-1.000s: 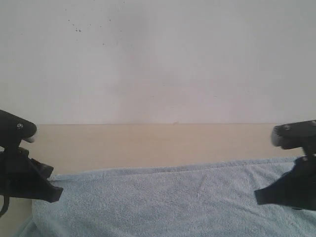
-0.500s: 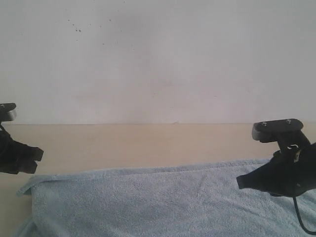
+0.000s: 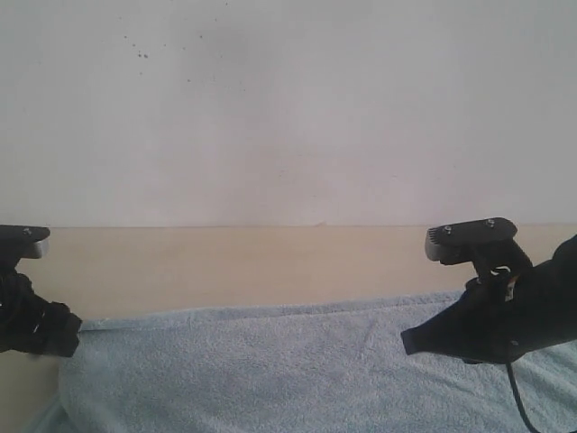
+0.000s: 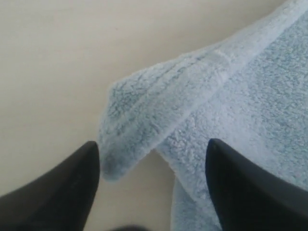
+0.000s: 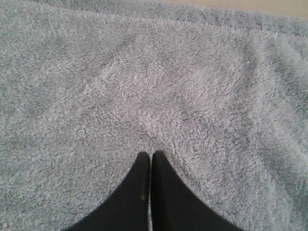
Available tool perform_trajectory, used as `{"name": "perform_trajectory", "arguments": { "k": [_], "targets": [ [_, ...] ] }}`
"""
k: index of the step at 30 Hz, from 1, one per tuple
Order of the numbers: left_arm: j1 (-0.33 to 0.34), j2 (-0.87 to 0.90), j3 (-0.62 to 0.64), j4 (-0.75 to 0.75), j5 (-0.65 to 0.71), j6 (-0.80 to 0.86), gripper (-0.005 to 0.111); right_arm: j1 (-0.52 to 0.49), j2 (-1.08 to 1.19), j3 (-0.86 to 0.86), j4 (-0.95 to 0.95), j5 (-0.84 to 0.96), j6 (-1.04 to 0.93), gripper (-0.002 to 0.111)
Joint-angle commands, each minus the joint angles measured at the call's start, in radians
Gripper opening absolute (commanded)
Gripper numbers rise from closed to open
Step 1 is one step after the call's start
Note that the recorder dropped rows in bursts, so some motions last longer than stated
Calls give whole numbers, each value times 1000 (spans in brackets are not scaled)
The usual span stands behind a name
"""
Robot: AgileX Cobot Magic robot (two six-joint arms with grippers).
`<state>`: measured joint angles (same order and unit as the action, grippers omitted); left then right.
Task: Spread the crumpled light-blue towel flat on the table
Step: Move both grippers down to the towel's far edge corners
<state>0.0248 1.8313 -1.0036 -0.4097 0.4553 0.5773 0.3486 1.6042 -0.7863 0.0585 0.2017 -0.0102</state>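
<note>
Last step, I judge: the left gripper (image 4: pixel 153 147), jaws spread, should unfold the doubled corner of the fluffy light-blue terry towel (image 4: pixel 250 96); the right gripper (image 5: pixel 150 155) has jaws pressed together.

The light-blue fluffy towel (image 3: pixel 270 370) lies mostly flat on the pale beige desk (image 3: pixel 252 262); its far left corner is folded over.

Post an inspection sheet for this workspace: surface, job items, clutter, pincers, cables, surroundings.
Surface: table, pale beige, bare strip behind the towel.
Job's things: towel light-blue, mostly flat; one corner folded over.
Clutter: nothing seen.
Pincers: left pincer open, straddling the folded corner; right pincer shut, tips above the towel, nothing pinched.
Cables: black cable hanging below the right pincer.
Surroundings: white wall, few dark specks.
</note>
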Motion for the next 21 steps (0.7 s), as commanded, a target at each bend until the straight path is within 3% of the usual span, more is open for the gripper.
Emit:
{"name": "perform_trajectory", "arguments": {
  "k": [1, 4, 7, 12, 21],
  "targets": [
    [3, 7, 38, 35, -115, 7, 61, 0, 2, -5, -1, -1, 0, 0],
    [3, 27, 37, 35, -160, 7, 60, 0, 2, -5, -1, -1, 0, 0],
    [3, 45, 37, 35, -196, 7, 48, 0, 2, -5, -1, -1, 0, 0],
    [3, 45, 37, 35, -229, 7, 5, 1, 2, -5, -1, -5, 0, 0],
    [-26, 6, -38, 36, -245, 66, 4, 1, 2, -5, -1, -5, 0, 0]
  ]
}}
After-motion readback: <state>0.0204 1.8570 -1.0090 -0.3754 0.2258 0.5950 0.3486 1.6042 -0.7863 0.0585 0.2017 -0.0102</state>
